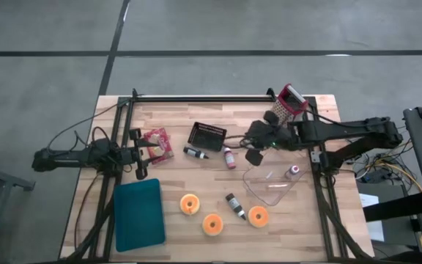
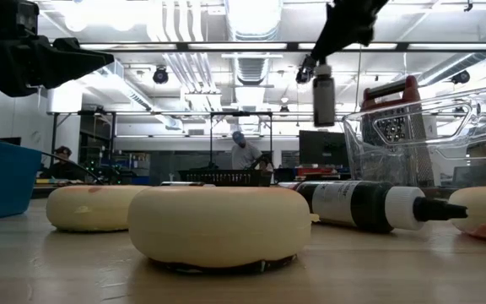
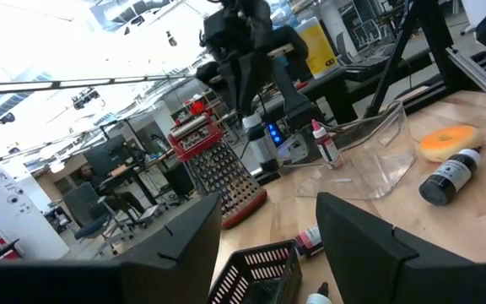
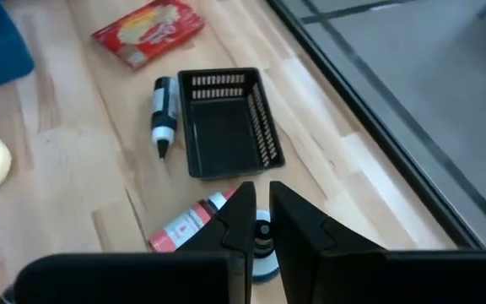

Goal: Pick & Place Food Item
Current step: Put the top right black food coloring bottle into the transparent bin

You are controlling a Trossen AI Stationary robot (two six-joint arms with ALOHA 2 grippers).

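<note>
My right gripper (image 1: 255, 149) hangs above the table's middle, just right of the black basket (image 1: 206, 136), and is shut on a small grey bottle (image 2: 324, 97). The bottle also shows between the fingers in the right wrist view (image 4: 262, 241). Below it a pink bottle (image 4: 184, 230) lies on its side on the table. My left gripper (image 3: 264, 253) is open and empty at the table's left, next to a red snack packet (image 1: 157, 144) that lies flat. My right gripper pinches the small bottle's top end (image 4: 262, 230) between its two fingers, coming from above and pointing down. The bottle hangs upright below the fingers (image 2: 310, 72), lifted clear of the table.
Three orange doughnuts (image 1: 212, 224) and a dark bottle (image 1: 234, 204) lie near the front. A clear container (image 1: 269, 183) holds another bottle (image 1: 294, 172). A red grater (image 1: 290, 103) stands at the far right, a blue tray (image 1: 138, 213) at the near left, a black bottle (image 1: 195, 153) by the basket.
</note>
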